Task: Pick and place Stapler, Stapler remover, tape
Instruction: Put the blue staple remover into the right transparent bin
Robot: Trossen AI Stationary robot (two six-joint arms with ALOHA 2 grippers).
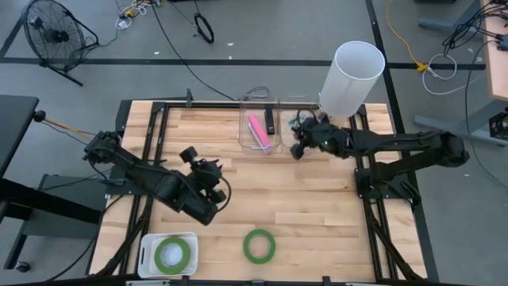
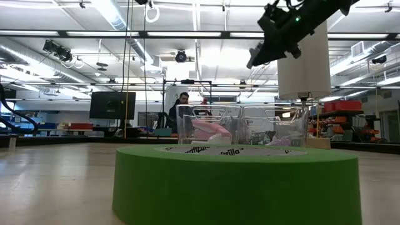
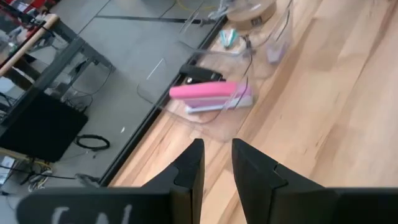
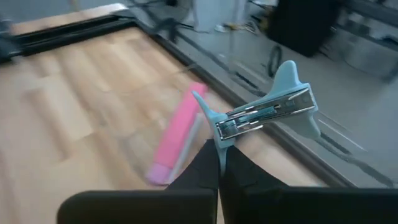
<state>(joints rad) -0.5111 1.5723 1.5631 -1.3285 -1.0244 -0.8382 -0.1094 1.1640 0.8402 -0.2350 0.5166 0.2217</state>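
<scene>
My right gripper (image 4: 219, 163) is shut on a light blue staple remover (image 4: 267, 112), high above the near edge of the right-hand clear bin (image 1: 298, 111). It also shows in the high view (image 1: 302, 144) and the low view (image 2: 265, 47). A pink stapler (image 1: 258, 129) lies flat in the left-hand clear bin (image 1: 248, 107). My left gripper (image 3: 217, 163) is slightly open and empty, over the table left of centre (image 1: 192, 156). One green tape roll (image 1: 259, 245) lies flat on the table near the front edge. Another (image 1: 172, 254) lies in a white tray (image 1: 147, 245). The pink-red roll is out of view. My right gripper pinches the staple remover between its two fingertips (image 4: 239, 171), by the narrow end of one blue jaw (image 4: 217, 138). The rest of the remover sticks out beyond the fingers, tilted, with its metal claws and wing grips free. It is lifted clear of the table and the bins.
A tall white cylinder (image 1: 353, 75) stands at the far right, just behind the right bin. The green roll fills the foreground of the low view (image 2: 237, 181). A person (image 2: 182, 103) shows far behind the table. Bare wood (image 1: 317, 206) lies between the bins and the front edge.
</scene>
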